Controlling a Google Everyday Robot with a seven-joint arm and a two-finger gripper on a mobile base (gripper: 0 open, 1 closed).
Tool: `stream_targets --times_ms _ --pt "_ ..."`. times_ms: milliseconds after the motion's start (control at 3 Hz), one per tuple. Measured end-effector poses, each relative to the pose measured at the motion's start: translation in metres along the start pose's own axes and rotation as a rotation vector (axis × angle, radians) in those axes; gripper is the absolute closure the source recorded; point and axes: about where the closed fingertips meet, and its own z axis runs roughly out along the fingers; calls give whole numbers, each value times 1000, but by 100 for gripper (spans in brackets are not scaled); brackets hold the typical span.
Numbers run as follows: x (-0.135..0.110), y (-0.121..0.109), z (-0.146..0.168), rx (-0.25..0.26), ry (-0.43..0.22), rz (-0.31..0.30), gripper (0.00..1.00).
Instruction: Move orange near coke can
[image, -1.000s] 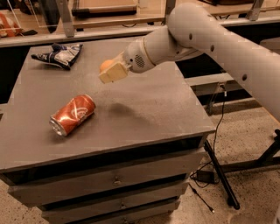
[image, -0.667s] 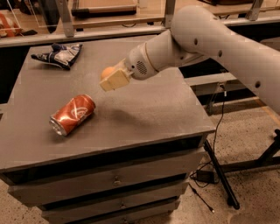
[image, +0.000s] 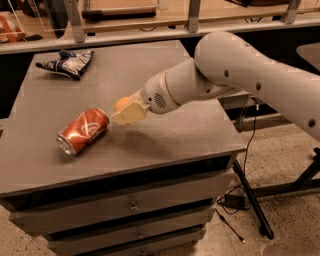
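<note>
Your gripper (image: 120, 110) hangs low over the middle of the grey tabletop (image: 180, 132), just off the top end of the coke can (image: 83, 131). Its cream fingers (image: 131, 113) are closed on the orange (image: 121, 103), and you can see only one finger plainly, the other being hidden behind the fruit. The orange is small, round, smooth and pale, tucked against the upper side of that finger and clear of the table. It is near the can, apart from it, with a soft shadow on the table below.

The coke can lies on its side toward the front left, red-orange with a white swirl, its silver end facing the front edge. A dark blue and white foil bag (image: 68, 63) lies crumpled at the far left corner, well apart from both.

The table is a grey cabinet with drawers (image: 131, 205) down its front, standing on a speckled floor (image: 285, 220). A black cable (image: 252, 145) trails down at the right beside a black stand leg (image: 252, 200), and a shelf rail (image: 150, 36) runs behind.

Against the picture from a moment ago, your gripper has dropped lower and come left, nearing the can. The can and the bag lie where they were.
</note>
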Motion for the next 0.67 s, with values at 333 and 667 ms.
stream_targets --times_ms 333,667 --pt "9 3 9 6 1 -7 100" --pt "17 1 17 11 -18 -8 100"
